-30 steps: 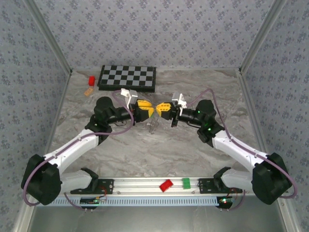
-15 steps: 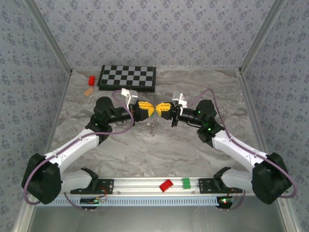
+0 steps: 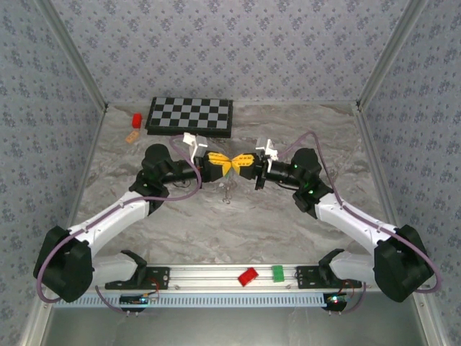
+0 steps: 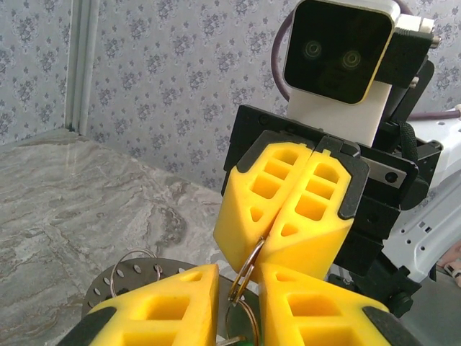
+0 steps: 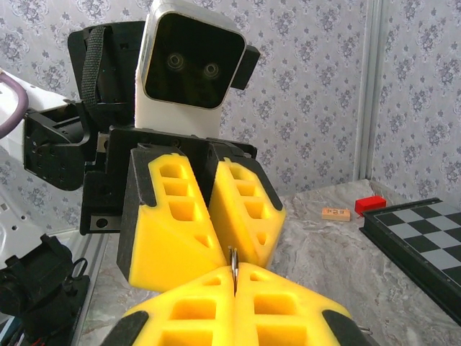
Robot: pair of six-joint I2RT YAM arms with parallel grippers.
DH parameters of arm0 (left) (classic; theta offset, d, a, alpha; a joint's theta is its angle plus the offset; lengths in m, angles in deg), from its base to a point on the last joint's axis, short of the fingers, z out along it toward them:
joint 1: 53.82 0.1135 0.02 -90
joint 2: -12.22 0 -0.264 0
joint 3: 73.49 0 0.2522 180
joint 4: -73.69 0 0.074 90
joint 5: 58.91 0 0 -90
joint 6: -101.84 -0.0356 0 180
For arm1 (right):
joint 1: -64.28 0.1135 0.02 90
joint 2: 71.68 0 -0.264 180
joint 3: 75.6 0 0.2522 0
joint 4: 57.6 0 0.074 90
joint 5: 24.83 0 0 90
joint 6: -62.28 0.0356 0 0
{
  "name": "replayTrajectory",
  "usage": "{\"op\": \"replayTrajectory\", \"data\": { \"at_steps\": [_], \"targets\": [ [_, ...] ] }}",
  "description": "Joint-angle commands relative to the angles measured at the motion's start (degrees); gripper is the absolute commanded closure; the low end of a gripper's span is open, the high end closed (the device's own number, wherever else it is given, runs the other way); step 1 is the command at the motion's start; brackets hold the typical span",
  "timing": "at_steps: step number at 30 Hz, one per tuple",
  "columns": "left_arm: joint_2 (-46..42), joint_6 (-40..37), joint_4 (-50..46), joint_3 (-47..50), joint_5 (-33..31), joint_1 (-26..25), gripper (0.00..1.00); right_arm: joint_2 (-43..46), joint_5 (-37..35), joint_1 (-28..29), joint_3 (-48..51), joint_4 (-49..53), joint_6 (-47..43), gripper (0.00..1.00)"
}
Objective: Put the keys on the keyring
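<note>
Keyring [image 4: 247, 268] is a thin metal loop held up in the air, in the middle of the overhead view, where my two hands meet tip to tip above the counter [image 3: 281, 220]. My right hand [image 4: 262, 244] is closed on it. In my left wrist view its yellow fingers press flat together and the loop comes out of their seam, slanting down. In my right wrist view a thin metal edge stands in that same seam, low in the frame.

My left hand [image 4: 239, 272] faces the right one, and the loop runs down into the gap between its fingers. The gap looks wider than the wire, and I cannot tell whether the fingers grip the loop or only stand around it.

At the bottom edge of the left wrist view, between my fingers, there is a green sliver [image 4: 240, 340], too little for me to name. Low left in that view, behind my finger, sit a grey disc [image 4: 128, 277] with small holes and a wire loop [image 4: 134, 261] at its rim. They hang above the counter. In the overhead view something small [image 3: 227, 190] dangles just under the hands.

A chessboard [image 3: 190, 117] lies at the far side of the counter, with a red block [image 3: 136, 118] just left of it. Another red block [image 3: 248, 276] and a green block [image 3: 277, 272] sit on the near rail [image 3: 202, 274].
</note>
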Motion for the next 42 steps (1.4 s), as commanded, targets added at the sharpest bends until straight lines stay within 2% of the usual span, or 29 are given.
{"op": "replayTrajectory", "data": {
  "at_steps": [1,13,21,22,27,33,35,36,42],
  "targets": [
    [-0.63,-2.09,-1.16,-1.4,1.33,-0.39,0.77,0.86,0.35,-0.37,-0.33,-2.97,0.86,1.0],
    [-1.81,-2.8,-1.53,-0.92,-0.05,-0.08,0.8,0.9,0.53,-0.61,-0.11,-3.23,1.32,1.0],
    [-2.64,-3.49,-1.61,-0.92,-0.7,-0.1,0.95,0.42,1.4,-0.58,-0.27,-2.5,1.37,1.0],
    [-2.74,-3.71,-1.7,-0.91,-0.74,-0.11,1.0,0.33,1.4,-0.54,-0.37,-2.08,1.26,1.0],
    [-3.34,-5.01,-2.39,-0.73,-0.84,-0.03,1.0,0.63,0.58,-0.61,-0.43,0.78,0.47,0.98],
    [-4.45,-9.72,-8.14,-1.37,-2.77,0.19,1.0,4.04,-3.53,-0.93,-1.13,10.72,-2.99,0.89],
    [-4.89,-12.0,-10.96,-1.84,-4.16,0.22,1.0,5.6,-5.38,-0.94,-2.27,16.27,-4.67,0.78],
    [-5.0,-13.12,-12.17,-2.05,-4.59,0.27,1.0,6.21,-6.5,-0.91,-2.83,18.83,-5.39,0.76],
    [-4.39,-19.15,-18.89,-2.84,-7.18,0.19,1.0,6.29,-11.97,0.19,-10.27,38.12,-10.28,0.73]
  ]
}}
